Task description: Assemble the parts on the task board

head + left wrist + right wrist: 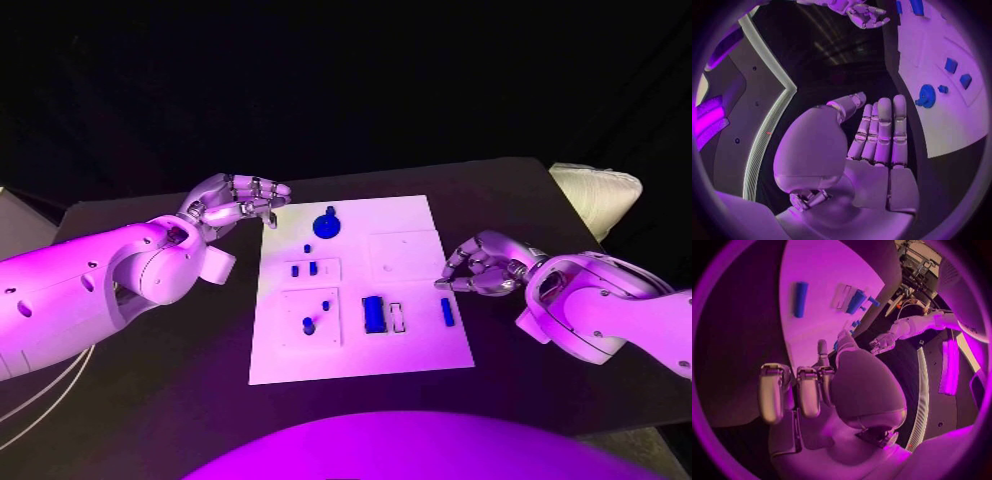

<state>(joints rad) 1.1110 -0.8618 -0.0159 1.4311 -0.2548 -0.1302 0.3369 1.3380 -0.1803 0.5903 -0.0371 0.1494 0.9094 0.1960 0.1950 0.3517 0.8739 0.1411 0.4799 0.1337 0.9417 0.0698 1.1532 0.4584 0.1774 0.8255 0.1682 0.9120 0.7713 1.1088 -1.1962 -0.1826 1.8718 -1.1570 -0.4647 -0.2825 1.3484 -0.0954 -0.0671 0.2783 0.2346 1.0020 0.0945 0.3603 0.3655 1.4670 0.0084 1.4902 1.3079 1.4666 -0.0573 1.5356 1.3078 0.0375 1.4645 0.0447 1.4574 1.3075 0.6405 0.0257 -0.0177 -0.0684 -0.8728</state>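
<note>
The white task board (361, 350) lies mid-table. On it are a round blue part (327, 224) at the far end, small blue pieces (304, 269) in left recesses, a blue block (374, 313) and a blue bar (447, 312) near the right edge. My left hand (238, 203) hovers off the board's far left corner, fingers partly bent and together, holding nothing (873, 135). My right hand (483, 265) sits by the board's right edge, just beyond the bar, fingers curled in with nothing in them (817, 390). The bar (801, 299) and the block (857, 300) lie nearer me and to the left of it.
A pale bundled object (599, 195) rests at the table's far right corner. Thin cables (36, 385) trail off the table's left side. Bare black table surrounds the board on both sides.
</note>
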